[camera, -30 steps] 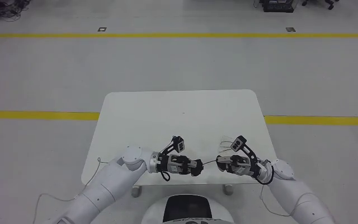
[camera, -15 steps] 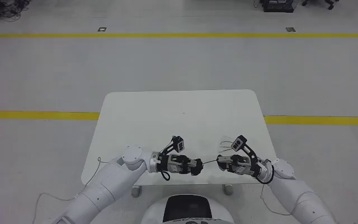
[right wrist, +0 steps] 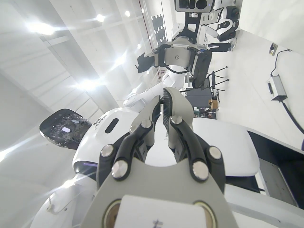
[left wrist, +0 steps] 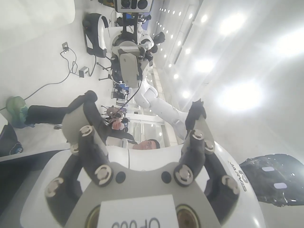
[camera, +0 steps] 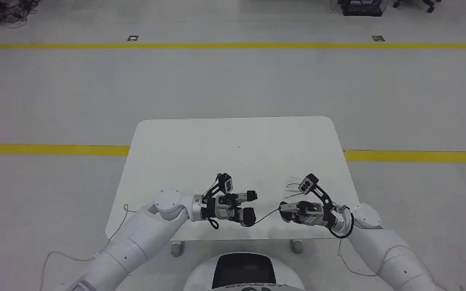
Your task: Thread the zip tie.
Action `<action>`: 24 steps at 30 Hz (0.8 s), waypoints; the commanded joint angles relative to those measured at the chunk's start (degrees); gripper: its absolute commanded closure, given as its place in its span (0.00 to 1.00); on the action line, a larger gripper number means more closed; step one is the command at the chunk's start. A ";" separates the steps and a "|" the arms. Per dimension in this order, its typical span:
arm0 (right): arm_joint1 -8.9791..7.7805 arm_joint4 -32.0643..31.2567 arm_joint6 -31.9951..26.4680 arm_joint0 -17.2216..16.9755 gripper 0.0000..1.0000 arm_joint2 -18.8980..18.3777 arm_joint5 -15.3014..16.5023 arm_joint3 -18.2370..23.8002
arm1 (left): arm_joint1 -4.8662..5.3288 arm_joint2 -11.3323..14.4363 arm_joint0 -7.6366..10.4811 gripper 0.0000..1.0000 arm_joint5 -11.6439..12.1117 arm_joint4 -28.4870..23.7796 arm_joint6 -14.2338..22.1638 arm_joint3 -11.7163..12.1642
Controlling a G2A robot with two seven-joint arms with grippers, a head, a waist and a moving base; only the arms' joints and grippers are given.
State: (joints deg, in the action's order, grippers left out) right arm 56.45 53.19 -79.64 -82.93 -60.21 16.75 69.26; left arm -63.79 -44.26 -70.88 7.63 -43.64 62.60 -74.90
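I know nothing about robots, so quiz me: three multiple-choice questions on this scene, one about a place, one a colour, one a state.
1. Where are the left gripper and right gripper? A over the table, by its near edge; B over its far edge; C down at the floor.
2. What colour are the floor lines? A red; B yellow; C blue.
3. How do the left gripper's fingers stand? A wide apart; B pressed together; C clamped on a cup.
Answers: 1 A, both sit at the robot's side of the table; 2 B, both stripes are yellow; 3 A, a broad gap parts them.
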 commanded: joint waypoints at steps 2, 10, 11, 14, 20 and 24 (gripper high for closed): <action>0.00 0.11 0.00 -0.03 1.00 -0.01 -0.05 -0.02 | 0.00 0.00 0.00 0.00 -0.01 -0.01 0.01 0.00; 0.47 3.89 1.73 -1.52 1.00 -0.60 2.59 1.31 | -0.50 0.89 -0.67 0.00 2.01 -0.46 -3.31 -0.61; 0.59 4.84 1.40 -1.78 1.00 -0.91 2.73 1.24 | -0.68 1.25 -0.59 0.00 2.66 -0.25 -3.98 -0.50; 1.19 7.60 0.00 -2.73 1.00 -2.03 2.73 0.87 | -1.39 2.37 0.05 0.00 5.30 0.75 -6.98 -0.41; 3.15 9.58 0.00 -3.39 1.00 -3.47 2.73 -1.04 | -3.23 4.99 1.19 0.00 9.06 1.14 -13.96 0.87; 3.93 7.94 0.00 -2.77 1.00 -5.40 2.73 -1.46 | -3.84 5.55 1.43 0.00 11.64 0.13 -14.51 1.12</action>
State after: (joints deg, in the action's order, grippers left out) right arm 60.37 61.24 -79.64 -85.76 -65.45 19.48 67.78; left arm -67.65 -38.69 -69.44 19.42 -43.55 47.97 -73.77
